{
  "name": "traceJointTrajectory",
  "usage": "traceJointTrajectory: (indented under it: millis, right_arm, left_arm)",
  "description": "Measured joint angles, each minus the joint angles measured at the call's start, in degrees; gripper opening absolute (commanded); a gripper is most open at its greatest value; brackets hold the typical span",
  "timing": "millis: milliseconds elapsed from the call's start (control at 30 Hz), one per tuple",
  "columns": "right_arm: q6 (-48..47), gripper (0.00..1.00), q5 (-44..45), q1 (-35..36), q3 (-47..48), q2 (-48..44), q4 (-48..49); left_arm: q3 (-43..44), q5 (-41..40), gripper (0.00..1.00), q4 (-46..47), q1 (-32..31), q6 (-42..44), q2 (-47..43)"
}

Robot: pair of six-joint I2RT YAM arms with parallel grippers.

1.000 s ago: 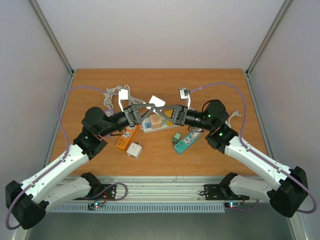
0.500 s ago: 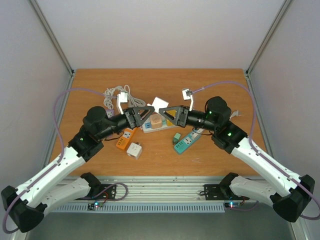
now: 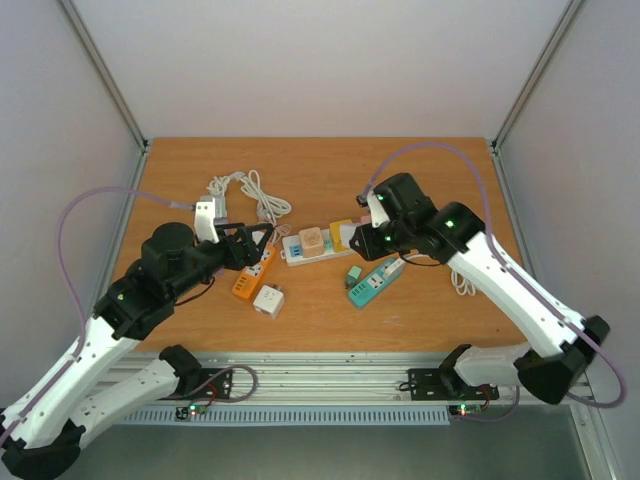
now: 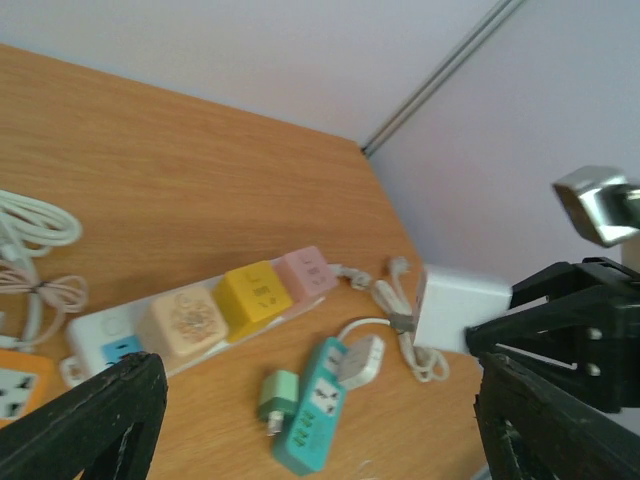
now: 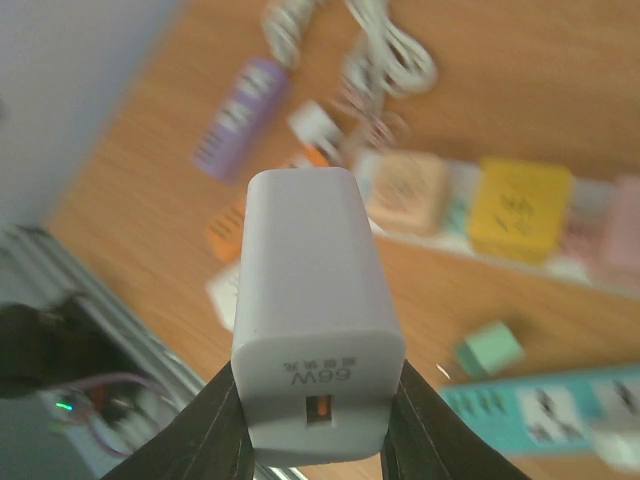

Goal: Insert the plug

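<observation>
Plug (image 5: 318,300), right wrist view: a white block marked 66W is seen port end on, clamped at its sides. The prongs are turned away from the lens and cannot be seen, a hold judged to let them lead toward a socket.
Right gripper (image 5: 318,425), right wrist view: closed on the plug, one finger pressed to each flank.
Strip (image 5: 470,205), right wrist view: blurred, laid on the table (image 5: 560,60) beyond the plug, its peach and yellow cubes in a row. The plug is held above it, not touching.
Left gripper (image 4: 320,425), left wrist view: the fingers are spread wide and nothing is held between them.
Plug, left wrist view: it is carried in the air past the strip's pink end, gripped by the dark right claw, off the wood.
Teal strip (image 4: 310,415), left wrist view: laid near the strip, with a small green adapter (image 4: 276,395) just beside it.
Arms, top view: the left claw is set by the strip's left end and the right wrist over its right end. The plug shows in part past that wrist.
Placement, top view: the strip is flanked by both claws, judged so that the free claw can steady it while the plug is pressed in.
Progress: insertion is judged not yet done, no socket being met.
</observation>
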Motion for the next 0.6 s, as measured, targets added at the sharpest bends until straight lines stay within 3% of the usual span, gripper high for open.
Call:
traceJointTrajectory:
  millis: [300,600]
  right_arm:
    - [-3.89,0.06,12.07,0.0,4.55,13.35,-20.76]
    - [-7.82,0.06,15.26,0.0,6.38,18.95,-28.68]
  left_arm:
    - [2.16,-2.8,0.85,-7.69,0.0,7.89,-1.29]
    - [1.77,-2.43,0.85,-9.44,0.0,11.67,-1.29]
